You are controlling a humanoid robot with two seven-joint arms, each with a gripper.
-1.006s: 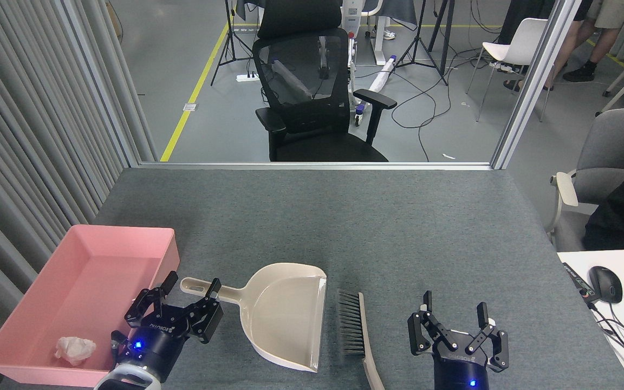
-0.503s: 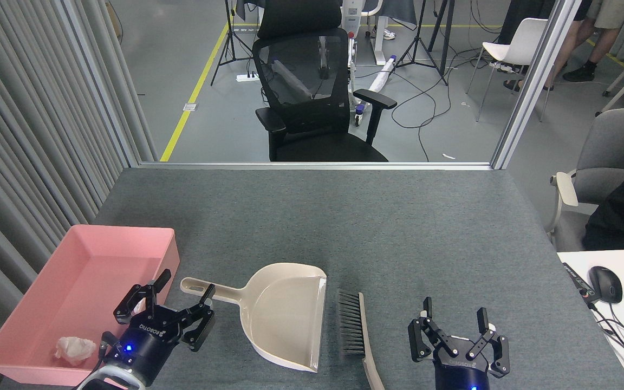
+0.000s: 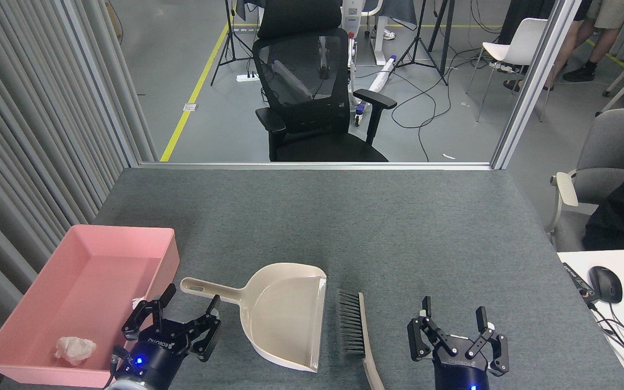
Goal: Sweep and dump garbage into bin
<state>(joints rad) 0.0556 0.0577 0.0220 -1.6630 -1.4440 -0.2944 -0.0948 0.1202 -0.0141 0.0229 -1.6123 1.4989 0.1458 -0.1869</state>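
Observation:
The pink bin sits at the table's left front. One white wad of garbage lies in its near corner. A second white scrap peeks out just behind my left gripper, at the bin's right wall. My left gripper is open and empty, just below the beige dustpan's handle. The dustpan lies flat and empty at centre. A brush with black bristles lies to its right. My right gripper stands open and empty at the front right.
Grey slatted panels run along the left of the table. Beyond the far edge stands a black office chair. A white desk with a mouse and keyboard adjoins at the right.
My left gripper drew back from the dustpan handle towards the front edge, then shifted slightly right. The right gripper barely moved. Dustpan, brush and garbage have not moved.

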